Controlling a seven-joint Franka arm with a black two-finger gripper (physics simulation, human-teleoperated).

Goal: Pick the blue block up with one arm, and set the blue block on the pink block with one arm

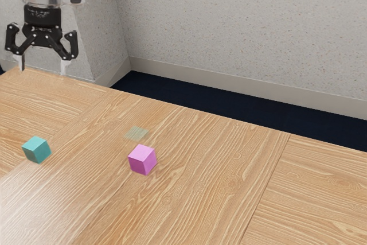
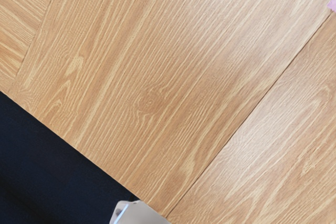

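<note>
Blue block (image 1: pixel 36 149): sits flat on the worktop (image 1: pixel 229 199), near the exterior view's left edge. It looks more teal than blue. Nothing touches it.

Pincer (image 1: pixel 42 64): hangs high above the worktop's far corner, well above and behind the blue block. Fingers are spread apart and pointing down, with nothing between them.

Step in hand, as we judge it: the approach to the pick. Nothing is grasped or lifted yet, so the whole task lies ahead.

To do it well:
- Bring the pincer over the block's centre before we descend.
- The block sits turned relative to the wood grain, so we would rotate the hand until the fingers meet two opposite flat faces, not corners.
- Descend with the fingers wide, stop short of the worktop, then close on the mid-height of the block.

Pink block (image 1: pixel 142 159): rests on the worktop, well apart from the blue one, slightly left of the exterior view's middle. It is also turned at an angle, so the blue block needs squaring over it on release.

Surroundings: a faint greenish patch (image 1: pixel 136 133) lies flat on the wood just behind the pink block, and we cannot tell what it is. Wall (image 1: pixel 229 21), skirting board (image 1: pixel 241 85) and dark floor (image 1: pixel 229 107) lie beyond the worktop. We see no obstacle between the two blocks.
</note>
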